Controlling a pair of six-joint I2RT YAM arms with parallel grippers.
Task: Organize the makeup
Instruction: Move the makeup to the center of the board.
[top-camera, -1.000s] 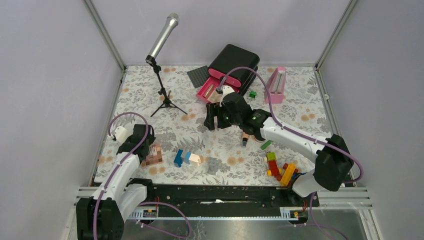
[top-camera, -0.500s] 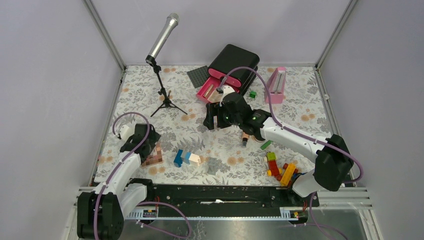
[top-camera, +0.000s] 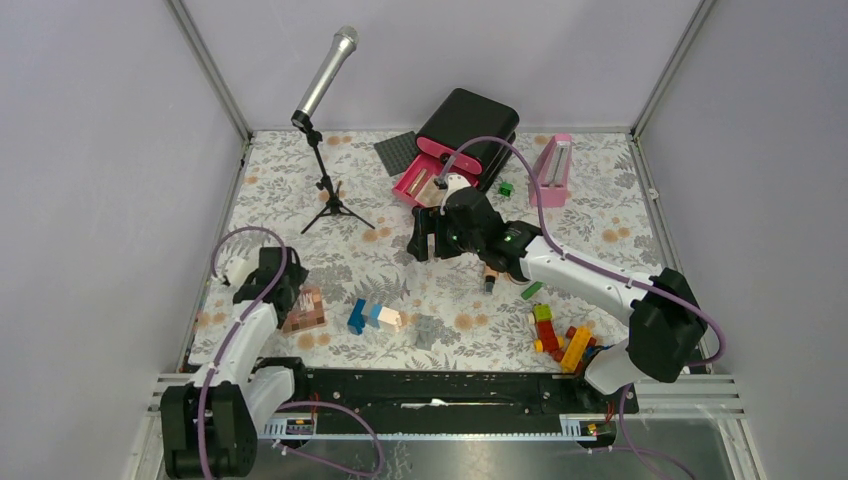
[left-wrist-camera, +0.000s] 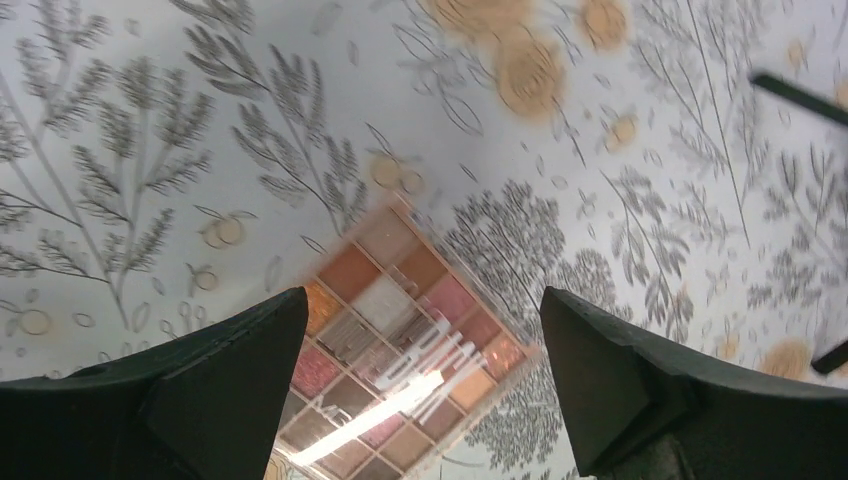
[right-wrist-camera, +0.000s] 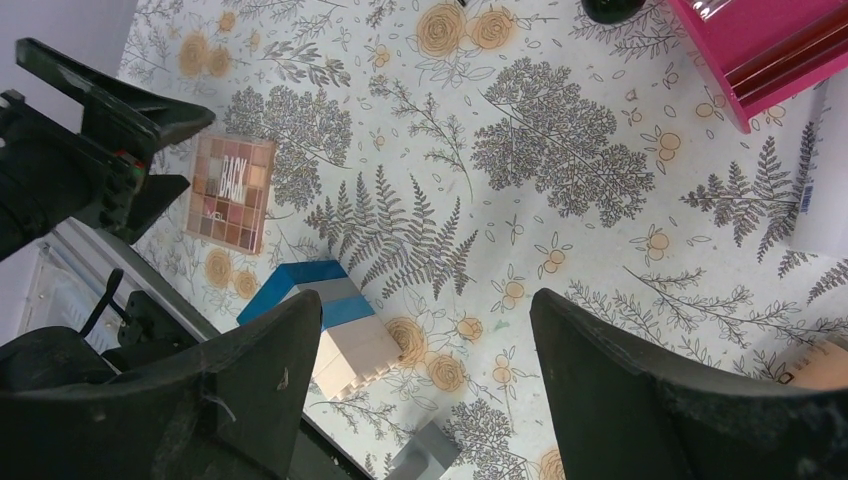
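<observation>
Beside the table's (top-camera: 235, 215) left edge, left tool (left-wrist-camera: 425, 300) gapes over palette (left-wrist-camera: 395, 345); right tool (right-wrist-camera: 420, 315) gapes mid-table.

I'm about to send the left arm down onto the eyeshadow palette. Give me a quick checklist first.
1. The left pincer is open: ok.
2. The eyeshadow palette sits between its fingers: ok, though it is turned diagonally.
3. The palette lies flat and unheld: ok.
4. Height left above the palette: cannot tell.
5. The right pincer is open and empty: ok.
6. The pink case stands open, lid up: ok.
</observation>
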